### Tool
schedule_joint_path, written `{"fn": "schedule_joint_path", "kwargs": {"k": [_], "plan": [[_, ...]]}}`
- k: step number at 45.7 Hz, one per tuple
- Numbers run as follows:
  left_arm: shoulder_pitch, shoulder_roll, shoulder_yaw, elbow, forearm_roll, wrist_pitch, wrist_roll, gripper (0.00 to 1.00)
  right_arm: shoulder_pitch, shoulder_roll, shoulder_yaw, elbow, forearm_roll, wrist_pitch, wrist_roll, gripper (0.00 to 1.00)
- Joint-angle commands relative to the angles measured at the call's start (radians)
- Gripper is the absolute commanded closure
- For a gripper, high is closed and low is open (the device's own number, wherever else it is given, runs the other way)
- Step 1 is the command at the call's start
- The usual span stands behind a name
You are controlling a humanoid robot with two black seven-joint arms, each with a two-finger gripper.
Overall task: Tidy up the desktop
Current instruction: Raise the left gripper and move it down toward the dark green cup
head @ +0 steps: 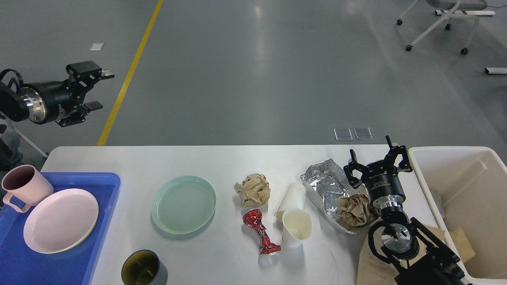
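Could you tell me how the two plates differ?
The pink plate lies in the blue tray beside a pink mug; the green plate lies alone on the bare desktop. The pink plate looks slightly larger. Both are round, empty and upright.

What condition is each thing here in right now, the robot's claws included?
Left gripper: open, empty.
Right gripper: open, empty.
Red can: crushed, lying.
Paper cups: one tipped over, one upright.
Foil tray: crumpled, holds a paper wad.
Green plate: empty.
Pink mug: upright.
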Motion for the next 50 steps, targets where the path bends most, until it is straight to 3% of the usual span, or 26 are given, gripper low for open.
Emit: {"fn": "schedule_joint_path", "kwargs": {"k": [1,6,13,22,25,37,50], "plan": [[-0.301,-0.123,0.405,-0.004,0.006,-0.025,0.002,0.04,0.000,0.000,0.000,0.000,0.000,0.000,0.000,0.00],[-0.473,-0.257,0.640,-0.005,0.006,-0.102,0.002,0.04,0.000,0.000,0.000,0.000,0.000,0.000,0.000,0.00],[-0.565,-0.384,0.766,-0.068,0.009,-0.251,0.002,0.04,0.000,0.000,0.000,0.000,0.000,0.000,0.000,0.00],[-0.778,-0.554,0.889,-0.362,0.003,-0.410,-0.009,0.04,0.000,0.000,0.000,0.000,0.000,0.000,0.000,0.00],[-0.849,-0.593,0.886,-0.425,-0.014,-0.415,-0.024,0.04,0.000,0.000,0.000,0.000,0.000,0.000,0.000,0.00],[-1.024,-0.757,0.978,-0.444,-0.037,-0.421,-0.024,0.04,0.000,0.000,0.000,0.000,0.000,0.000,0.000,0.00],[-1.249,-0.763,1.119,-0.637,-0.192,-0.460,-0.009,0.04,0.000,0.000,0.000,0.000,0.000,0.000,0.000,0.00]]}}
